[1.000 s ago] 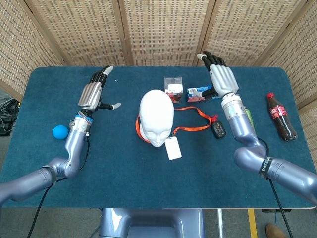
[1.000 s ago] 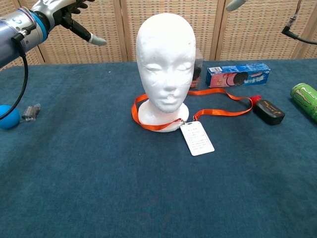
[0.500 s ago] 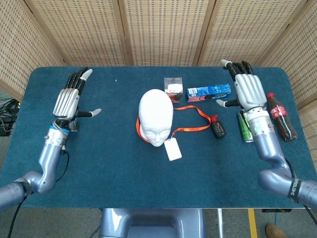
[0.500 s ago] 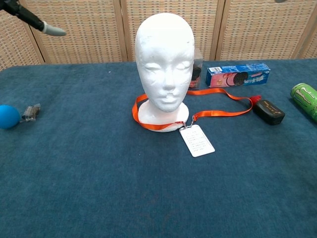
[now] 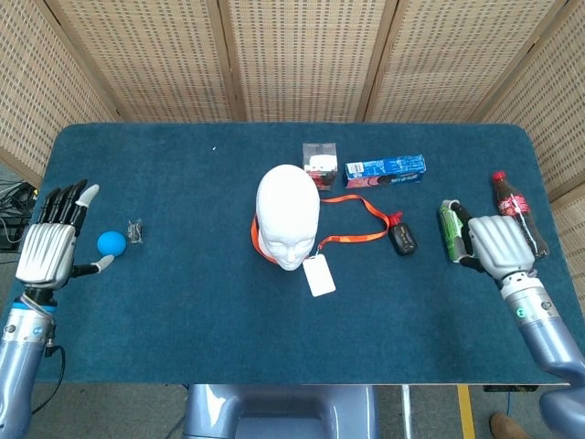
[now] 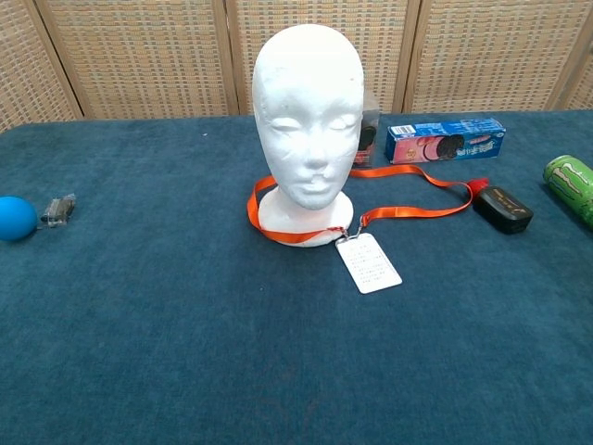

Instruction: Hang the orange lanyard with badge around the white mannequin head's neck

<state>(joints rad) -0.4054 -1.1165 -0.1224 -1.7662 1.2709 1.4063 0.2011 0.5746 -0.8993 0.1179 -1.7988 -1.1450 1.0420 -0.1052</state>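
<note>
Fingers of your left hand [image 5: 52, 253] are spread wide and hold nothing; those of your right hand [image 5: 494, 244] curl down over the table's right side, and whether they touch the green can [image 5: 451, 230] I cannot tell. The orange lanyard [image 6: 306, 232] loops around the base of the mannequin head's [image 6: 309, 111] neck, its long tail trailing toward the black case [image 6: 502, 208], the badge [image 6: 369, 261] flat on the table [image 6: 185, 352] in front. You look finished; judge whether the loop sits properly before retreating.
</note>
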